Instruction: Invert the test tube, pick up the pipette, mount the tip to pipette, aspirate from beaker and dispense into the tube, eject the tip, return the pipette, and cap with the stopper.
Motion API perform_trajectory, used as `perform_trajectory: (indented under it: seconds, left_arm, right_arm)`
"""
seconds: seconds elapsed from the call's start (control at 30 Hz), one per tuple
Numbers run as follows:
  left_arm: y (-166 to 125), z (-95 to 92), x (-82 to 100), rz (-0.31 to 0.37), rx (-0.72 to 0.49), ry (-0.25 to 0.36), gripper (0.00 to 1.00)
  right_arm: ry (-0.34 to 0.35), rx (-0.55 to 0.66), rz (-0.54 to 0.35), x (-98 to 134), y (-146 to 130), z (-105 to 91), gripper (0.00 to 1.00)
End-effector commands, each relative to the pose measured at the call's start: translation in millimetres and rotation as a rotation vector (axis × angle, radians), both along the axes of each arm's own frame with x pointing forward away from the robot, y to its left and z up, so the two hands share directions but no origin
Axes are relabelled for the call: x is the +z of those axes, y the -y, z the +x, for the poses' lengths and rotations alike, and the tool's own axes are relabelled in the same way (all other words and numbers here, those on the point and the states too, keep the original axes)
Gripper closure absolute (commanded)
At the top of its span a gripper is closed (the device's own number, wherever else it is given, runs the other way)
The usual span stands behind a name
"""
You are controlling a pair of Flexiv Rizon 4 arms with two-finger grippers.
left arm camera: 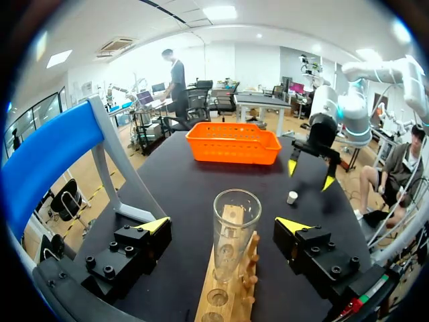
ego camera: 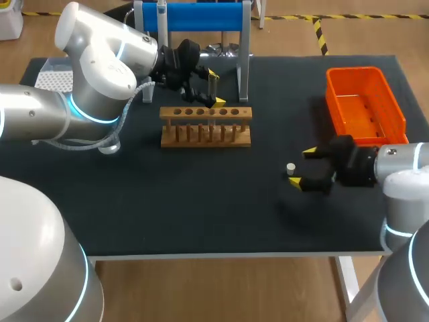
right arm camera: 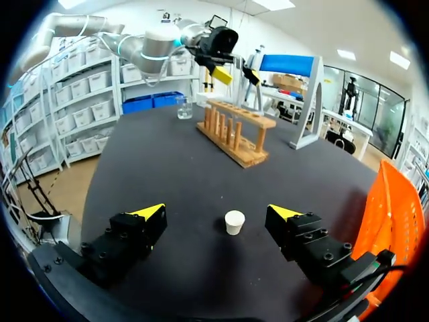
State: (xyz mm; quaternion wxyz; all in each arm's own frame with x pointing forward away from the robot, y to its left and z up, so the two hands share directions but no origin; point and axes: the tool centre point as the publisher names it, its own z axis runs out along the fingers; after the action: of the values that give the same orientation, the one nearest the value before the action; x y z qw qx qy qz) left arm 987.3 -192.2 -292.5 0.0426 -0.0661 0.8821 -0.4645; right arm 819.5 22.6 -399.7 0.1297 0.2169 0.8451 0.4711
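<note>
Clear test tube stands mouth-up in the wooden rack; small white stopper sits well apart.

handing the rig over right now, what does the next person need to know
Left tool: open, fingers either side of the tube, not touching it.
Right tool: open, low over the table, stopper lying just ahead of its fingers.
Things: tube upright, mouth up, in the rack; pipette on the stand; beaker left of the rack.
Done: tube looks upright and racked.
Left: stopper pickup, cap.
</note>
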Motion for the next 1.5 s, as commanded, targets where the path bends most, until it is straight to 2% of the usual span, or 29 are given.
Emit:
perform_trajectory:
  seconds: [0.03, 0.83, 1.03, 1.5]
  left_arm:
    - [0, 1.1, 0.7, 0.003, -0.002, -0.003, 0.0]
    - [0, 1.1, 0.7, 0.003, -0.002, -0.003, 0.0]
    - [0, 1.1, 0.7, 0.003, -0.002, -0.003, 0.0]
    - [0, 1.1, 0.7, 0.003, -0.002, -0.003, 0.0]
  right_arm:
    - [0.002, -0.017, -0.005, -10, -11, 8.9, 0.02]
    - [0.001, -0.065, -0.024, -24, -6, 16.3, 0.25]
    - [0.002, -0.073, -0.023, -25, -6, 19.1, 0.36]
    - [0.001, -0.08, -0.02, -28, -9, 24.5, 0.5]
